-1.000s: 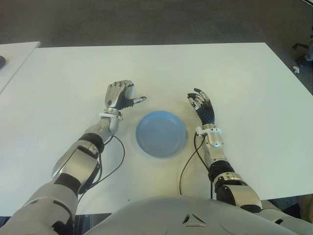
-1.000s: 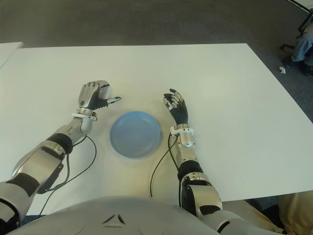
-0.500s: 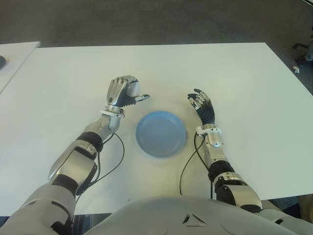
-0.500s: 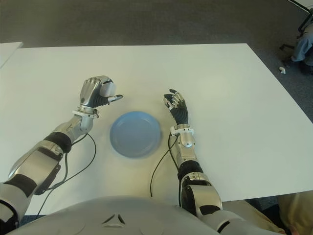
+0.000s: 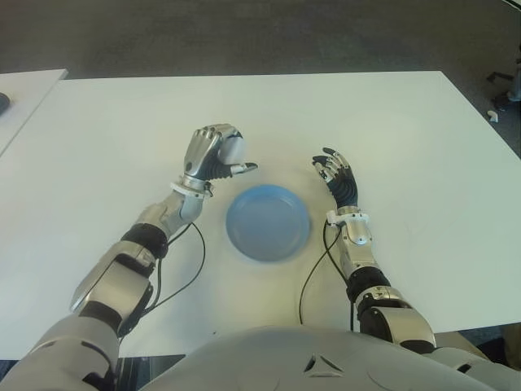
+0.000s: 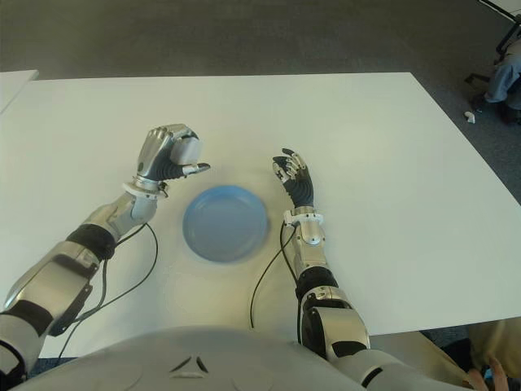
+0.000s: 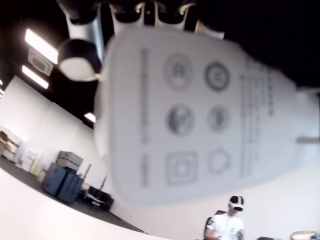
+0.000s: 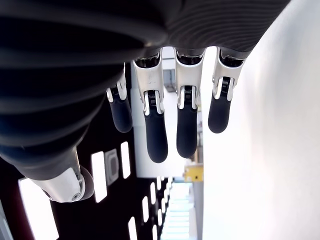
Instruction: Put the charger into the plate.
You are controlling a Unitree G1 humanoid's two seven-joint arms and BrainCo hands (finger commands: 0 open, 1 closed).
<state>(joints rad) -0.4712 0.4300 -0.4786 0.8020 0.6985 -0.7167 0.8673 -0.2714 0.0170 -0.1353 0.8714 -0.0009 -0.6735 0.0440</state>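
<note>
My left hand point(image 5: 216, 151) is raised above the white table point(image 5: 391, 122), just left of and beyond the blue plate point(image 5: 268, 221). Its fingers are curled around a white charger point(image 5: 234, 147). The left wrist view shows the charger point(image 7: 195, 115) filling the palm, its printed face toward the camera. The plate holds nothing. My right hand point(image 5: 335, 173) shows to the right of the plate, fingers relaxed and holding nothing, as the right wrist view confirms with its fingers point(image 8: 155, 135) spread.
Black cables point(image 5: 191, 269) run from both forearms across the table near its front edge. A second white table point(image 5: 20, 90) shows at far left. A person point(image 7: 225, 227) appears far off in the left wrist view.
My left hand has risen and moved right toward the plate with the charger in it. The right hand has not moved.
</note>
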